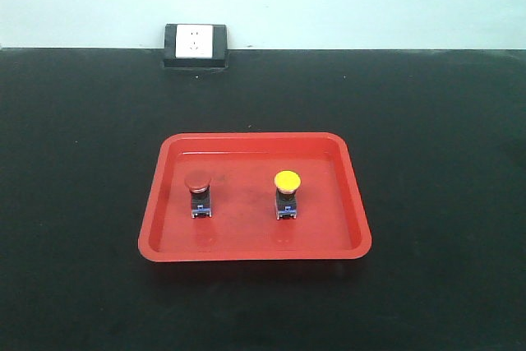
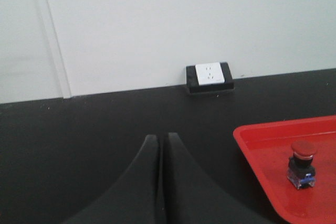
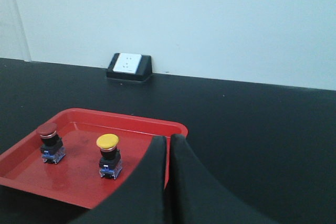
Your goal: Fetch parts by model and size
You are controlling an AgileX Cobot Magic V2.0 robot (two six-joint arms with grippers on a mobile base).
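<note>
Two push-button parts stand upright in a red tray (image 1: 255, 249): a red-capped one (image 1: 198, 193) on the left and a yellow-capped one (image 1: 287, 193) on the right, each on a dark base with blue terminals. The left wrist view shows the red-capped part (image 2: 302, 163) at right and my left gripper (image 2: 159, 139) shut and empty over the black table, left of the tray (image 2: 262, 145). My right gripper (image 3: 170, 139) is shut and empty, near the tray's (image 3: 79, 192) right edge, right of the yellow-capped part (image 3: 108, 155) and the red-capped part (image 3: 49, 141). Neither gripper shows in the front view.
A black table (image 1: 444, 121) runs back to a pale wall. A white socket in a black housing (image 1: 195, 44) sits at the table's far edge, behind the tray. It appears as the socket (image 2: 209, 76) and socket (image 3: 128, 66) in the wrist views.
</note>
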